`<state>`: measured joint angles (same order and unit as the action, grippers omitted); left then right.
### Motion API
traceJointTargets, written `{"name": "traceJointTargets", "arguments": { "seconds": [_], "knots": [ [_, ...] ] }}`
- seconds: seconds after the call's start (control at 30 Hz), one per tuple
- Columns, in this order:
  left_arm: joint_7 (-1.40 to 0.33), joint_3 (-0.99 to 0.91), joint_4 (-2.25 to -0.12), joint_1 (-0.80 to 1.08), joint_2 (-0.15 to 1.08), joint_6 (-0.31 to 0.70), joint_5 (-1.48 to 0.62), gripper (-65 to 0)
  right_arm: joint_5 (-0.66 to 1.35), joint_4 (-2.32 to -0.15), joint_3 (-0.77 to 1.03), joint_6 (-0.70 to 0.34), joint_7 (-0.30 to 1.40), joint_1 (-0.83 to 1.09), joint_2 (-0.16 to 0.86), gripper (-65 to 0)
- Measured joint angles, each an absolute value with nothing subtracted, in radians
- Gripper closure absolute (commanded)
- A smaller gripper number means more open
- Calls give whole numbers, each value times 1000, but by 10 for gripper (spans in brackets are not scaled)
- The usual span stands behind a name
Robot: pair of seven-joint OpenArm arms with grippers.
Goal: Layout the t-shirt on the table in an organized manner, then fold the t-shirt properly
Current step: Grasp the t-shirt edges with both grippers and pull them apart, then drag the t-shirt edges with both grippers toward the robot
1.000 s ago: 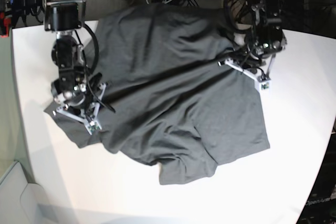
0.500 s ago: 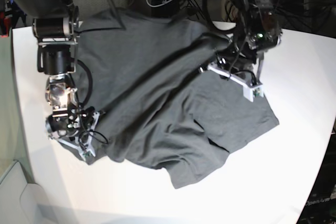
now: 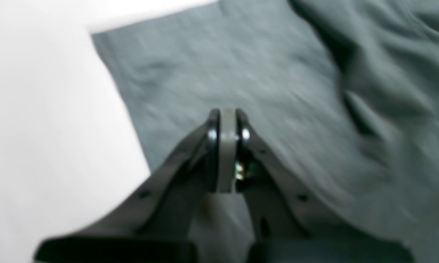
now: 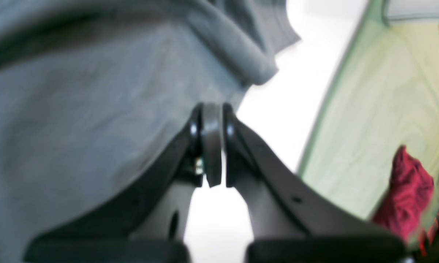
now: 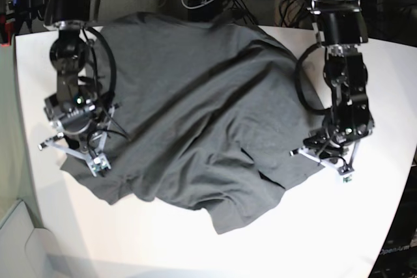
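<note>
Shirt [image 5: 195, 115] lies rumpled mid-bench [image 5: 365, 226], long axis 11 to 5 o'clock. We see left gripper [image 5: 324, 157] shut and empty above its 3 o'clock edge, right gripper [image 5: 77, 149] shut and empty above 9 o'clock; cloth between them.

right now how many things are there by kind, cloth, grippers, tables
t-shirt: 1, dark grey
grippers: 2, the left gripper and the right gripper, each shut and empty above the t-shirt
table: 1, white
red cloth off the table: 1
total: 5
</note>
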<state>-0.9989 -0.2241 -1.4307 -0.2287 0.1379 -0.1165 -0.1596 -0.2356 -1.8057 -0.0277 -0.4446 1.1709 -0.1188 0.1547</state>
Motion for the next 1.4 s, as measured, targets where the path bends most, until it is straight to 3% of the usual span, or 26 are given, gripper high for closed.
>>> {"name": "traceJointTargets", "arguments": {
  "seconds": [0.13,0.47,0.67,0.93,1.23,1.4],
  "knots": [
    [-906,-223,-1244,-263,182,-120,-157,-1,-233,-1927,-37,-445,1221,32,103,0],
    [-664,-215,-996,-297,230,-106,-162,-1,-220,-1911,-140,-447,1217,217,-3,0],
    [-585,-232,-1053,-191,259,-100,-178,-1,-218,-1741,-128,-448,1205,113,19,0],
    [-536,-434,-1238,43,201,-88,-174,-1,-228,-1416,-60,-441,1095,-158,106,0],
    [-736,-464,-1539,230,83,-112,-152,-1,-231,-1062,-63,-441,1016,-437,130,0],
    [-1019,-449,-1728,252,-6,-108,-157,-1,-229,-1058,-66,-442,1025,-463,130,0]
  ]
}}
